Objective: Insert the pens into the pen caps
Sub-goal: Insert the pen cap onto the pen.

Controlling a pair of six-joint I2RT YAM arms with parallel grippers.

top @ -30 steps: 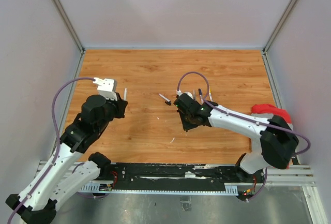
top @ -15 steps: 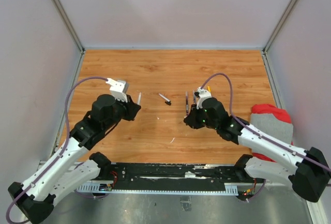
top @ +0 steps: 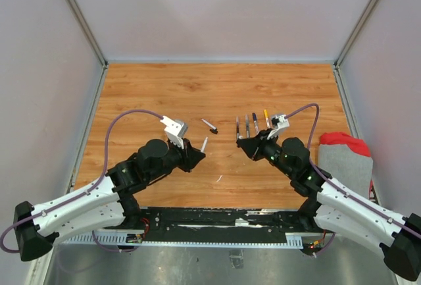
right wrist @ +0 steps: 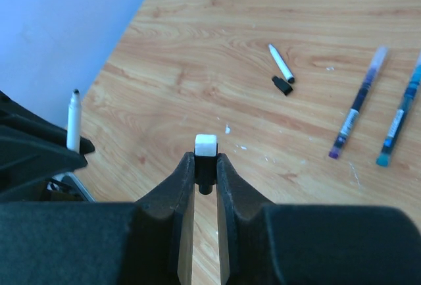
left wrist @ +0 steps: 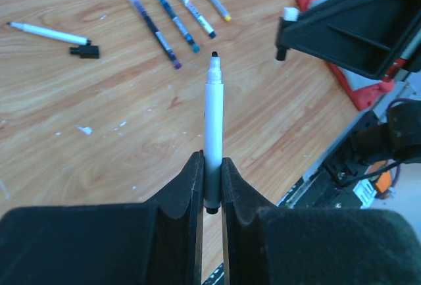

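Tabletop [top: 164, 94]: orange-brown wood-grain board; fills the enclosure floor.
Cloth [top: 343, 158]: bunched fabric, red part over grey part; lies at the right edge of the tabletop, beside the right wall.
Scrap [top: 219, 178]: small white sliver on the wood, near the middle of the near edge; finer white specks nearby.
Walls [top: 217, 8]: plain white panels on three sides.
Frame posts [top: 77, 14]: aluminium profiles at both far corners.
Mounting rail [top: 210, 220]: black strip along the near edge.
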